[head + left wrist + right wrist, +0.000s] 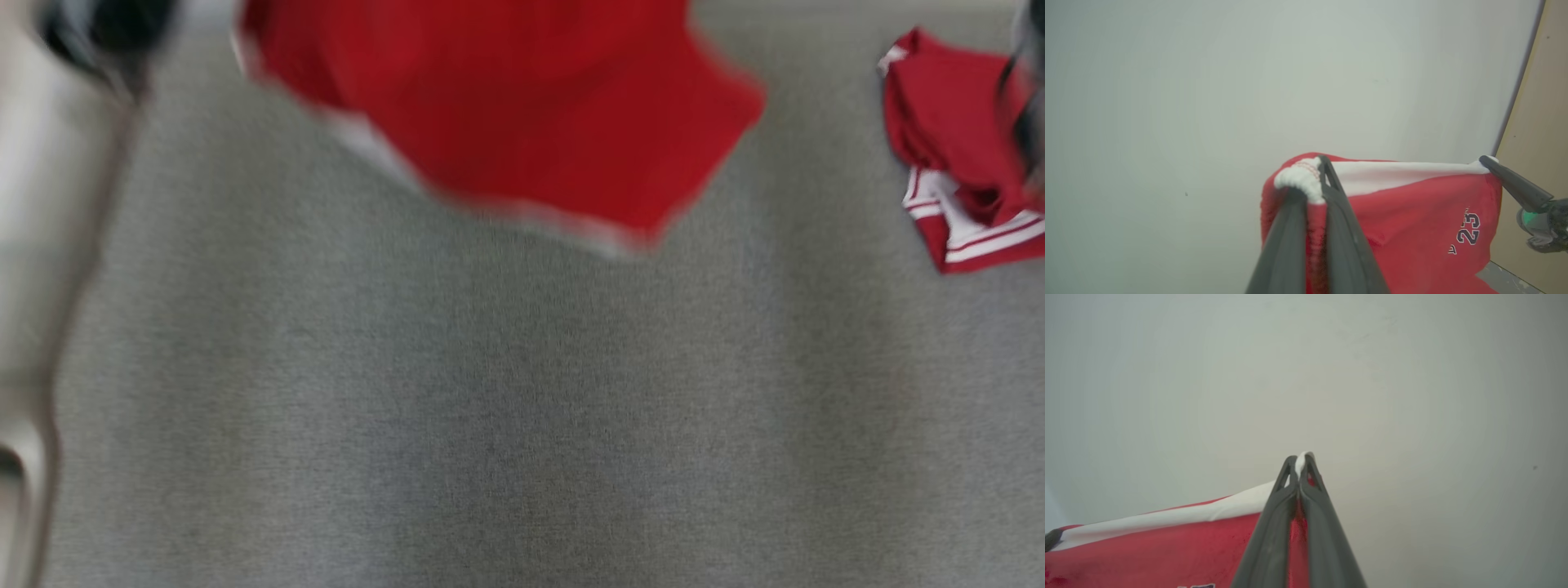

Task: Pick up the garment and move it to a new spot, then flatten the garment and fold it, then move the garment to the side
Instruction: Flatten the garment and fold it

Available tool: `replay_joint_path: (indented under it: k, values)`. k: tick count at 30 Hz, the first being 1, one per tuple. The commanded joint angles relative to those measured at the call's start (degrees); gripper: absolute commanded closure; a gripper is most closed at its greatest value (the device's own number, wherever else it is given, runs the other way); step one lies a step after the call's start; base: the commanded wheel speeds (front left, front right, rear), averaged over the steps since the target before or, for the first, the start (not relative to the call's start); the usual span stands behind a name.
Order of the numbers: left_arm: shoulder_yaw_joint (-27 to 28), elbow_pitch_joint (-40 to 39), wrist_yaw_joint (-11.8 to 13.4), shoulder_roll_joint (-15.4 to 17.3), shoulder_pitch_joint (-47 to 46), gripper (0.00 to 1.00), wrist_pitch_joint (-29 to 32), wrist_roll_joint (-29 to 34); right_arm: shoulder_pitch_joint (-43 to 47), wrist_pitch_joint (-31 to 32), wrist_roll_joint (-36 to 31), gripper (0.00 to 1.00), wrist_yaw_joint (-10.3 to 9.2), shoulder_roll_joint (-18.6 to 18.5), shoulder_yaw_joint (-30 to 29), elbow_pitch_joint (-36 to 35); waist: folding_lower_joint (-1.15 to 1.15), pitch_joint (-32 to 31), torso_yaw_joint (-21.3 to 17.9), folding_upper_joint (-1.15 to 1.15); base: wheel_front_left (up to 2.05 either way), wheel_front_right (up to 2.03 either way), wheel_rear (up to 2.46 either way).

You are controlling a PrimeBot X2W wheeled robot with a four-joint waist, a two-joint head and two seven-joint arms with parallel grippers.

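The garment (pixel 1412 228) is red shorts with a white waistband and a number 23 print, held up in the air in front of a pale wall. My left gripper (pixel 1312 179) is shut on one bunched end of the waistband. My right gripper (pixel 1300 461) is shut on the other end, and it also shows in the left wrist view as the right gripper (pixel 1492 165). The waistband (pixel 1167 518) runs taut between them. In the head view the garment (pixel 506 106) hangs blurred at the top, above the grey surface.
A grey cloth-covered surface (pixel 522 408) spreads below. Another red and white garment (pixel 955 163) lies crumpled at its right edge. My pale left forearm (pixel 49 204) runs down the left side. A tan panel (pixel 1539 143) stands beside the wall.
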Motion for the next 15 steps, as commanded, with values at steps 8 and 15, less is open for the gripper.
replay_joint_path:
  k: [8, 15]
  values:
    - [1.3, 12.2, 0.1, 0.2, -29.5, 1.00, 0.2, 3.0, -32.8, -0.3, -11.6, 1.00, -0.13, 1.1, -1.2, 13.2, -0.02, 22.7, -4.0, -0.01, 0.00, 0.00, 0.00]
    - [-0.5, 19.5, 0.1, -0.8, -38.9, 1.00, -0.9, 3.6, -42.9, -2.7, -17.5, 1.00, -0.13, 2.2, 0.7, 22.5, -0.02, 25.2, -4.9, -0.01, 0.00, 0.00, 0.00]
